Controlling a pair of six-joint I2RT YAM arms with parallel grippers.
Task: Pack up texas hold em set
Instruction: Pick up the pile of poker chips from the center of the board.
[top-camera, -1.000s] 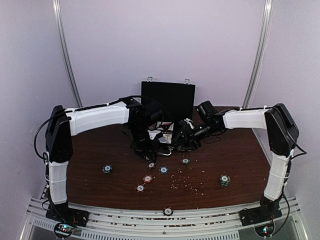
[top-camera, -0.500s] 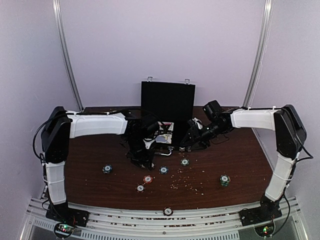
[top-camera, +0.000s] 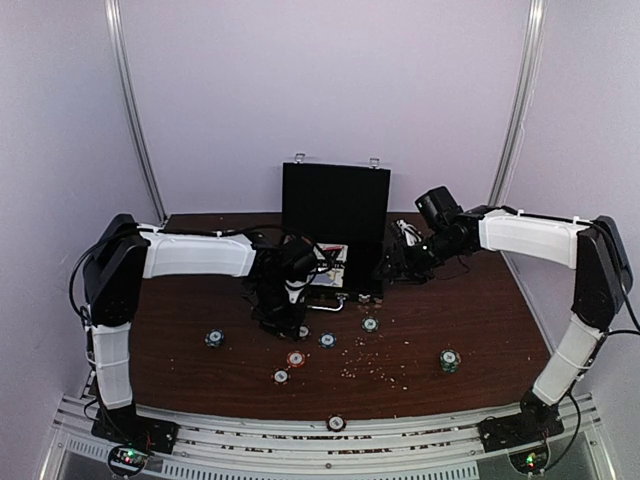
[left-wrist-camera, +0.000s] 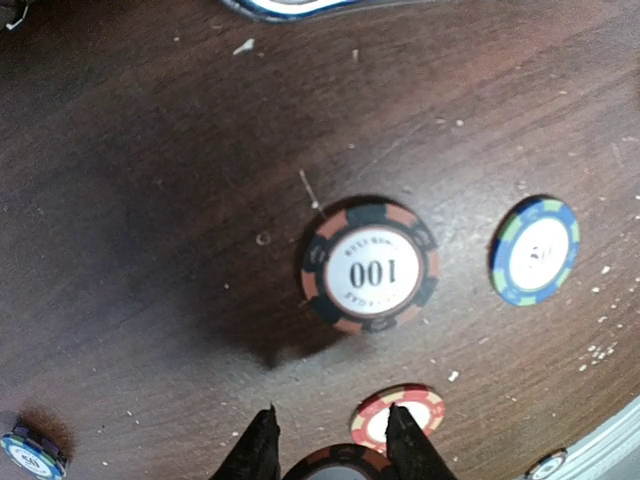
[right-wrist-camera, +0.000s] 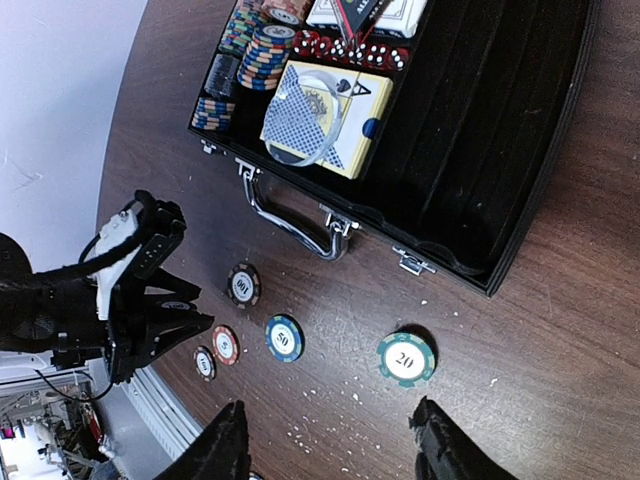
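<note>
Dark striped chip (left-wrist-camera: 340, 461), mostly cut off, pinched in left fingers (left-wrist-camera: 258, 452), right fingers (right-wrist-camera: 225, 445) spread wide, empty.

Dim even light, soft shadows, slight blur

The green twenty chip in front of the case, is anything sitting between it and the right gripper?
Nothing visible does. The right gripper hangs open above the table, and the green chip lies flat just beyond its fingertips in the wrist view. The blue chip lies apart, off to one side.
</note>
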